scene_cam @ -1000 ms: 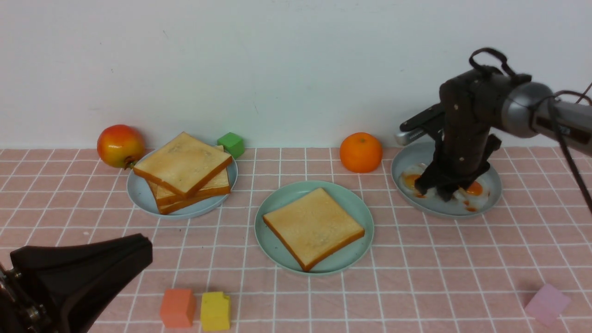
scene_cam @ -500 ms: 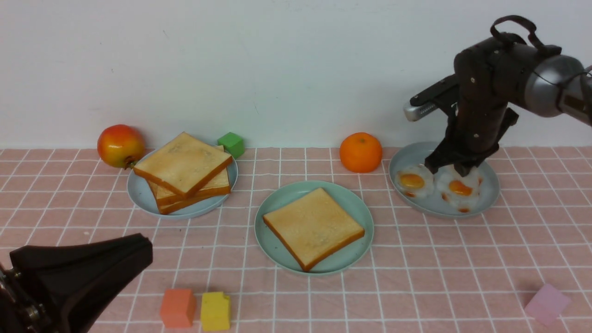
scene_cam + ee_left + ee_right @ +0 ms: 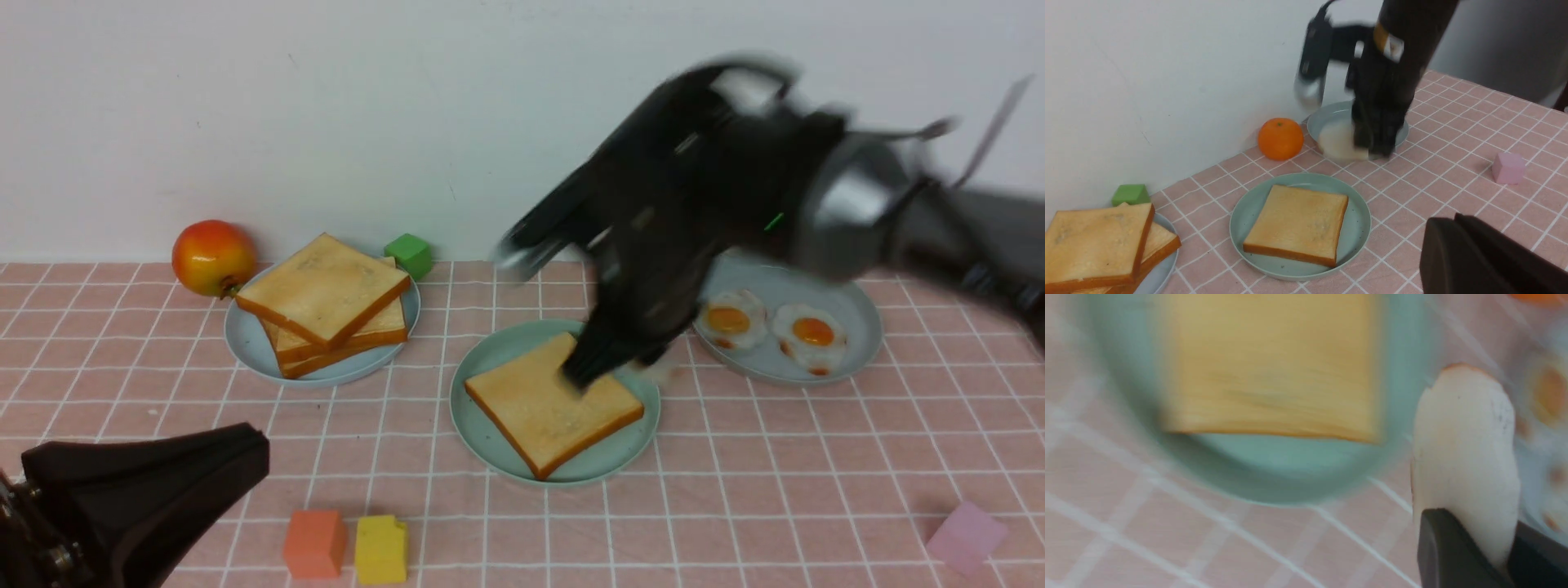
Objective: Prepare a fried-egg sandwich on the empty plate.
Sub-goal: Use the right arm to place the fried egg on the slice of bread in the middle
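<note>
The right claw (image 3: 620, 363) pinches the fried egg (image 3: 1464, 449) by its edge so it can drop flat onto the toast (image 3: 547, 404) on the plate (image 3: 482, 392).

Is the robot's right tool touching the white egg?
Touching. The right wrist view shows the right tool with its dark fingers pinching the fried egg from both sides, with no gap.

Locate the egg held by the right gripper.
Front view, right of centre: the fried egg hangs pinched in the right gripper, in the air between the teal plate with toast and the grey dish.
</note>
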You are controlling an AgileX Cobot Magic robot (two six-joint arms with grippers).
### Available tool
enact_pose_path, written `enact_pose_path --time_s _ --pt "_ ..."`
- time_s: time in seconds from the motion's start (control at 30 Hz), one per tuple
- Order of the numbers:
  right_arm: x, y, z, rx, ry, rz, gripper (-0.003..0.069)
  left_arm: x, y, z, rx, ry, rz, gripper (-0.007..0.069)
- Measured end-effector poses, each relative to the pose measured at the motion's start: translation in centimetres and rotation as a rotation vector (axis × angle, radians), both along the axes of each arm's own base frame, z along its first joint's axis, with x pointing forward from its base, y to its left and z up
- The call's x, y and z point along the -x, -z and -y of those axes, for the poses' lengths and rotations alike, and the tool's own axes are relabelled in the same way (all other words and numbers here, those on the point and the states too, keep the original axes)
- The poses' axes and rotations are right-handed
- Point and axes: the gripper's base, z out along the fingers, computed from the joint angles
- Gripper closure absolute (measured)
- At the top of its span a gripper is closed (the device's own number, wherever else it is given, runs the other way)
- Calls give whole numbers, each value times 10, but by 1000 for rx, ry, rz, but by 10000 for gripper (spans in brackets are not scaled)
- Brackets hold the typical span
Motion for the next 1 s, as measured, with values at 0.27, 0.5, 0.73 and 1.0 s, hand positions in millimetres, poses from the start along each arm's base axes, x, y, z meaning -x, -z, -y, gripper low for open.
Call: enact_pose_path --time_s 0.27,0.5,0.73,1.0 --pt "3 26 -32 9 -79 81 552 0 0 0 -1 0 -2 587" --pt "-12 43 -38 40 -105 189 552 0 0 0 0 0 -3 585" --pt "-20 61 -38 118 -122 215 552 0 0 0 0 0 -3 577" --pt "-21 76 -40 138 -130 197 552 0 0 0 0 0 -3 569"
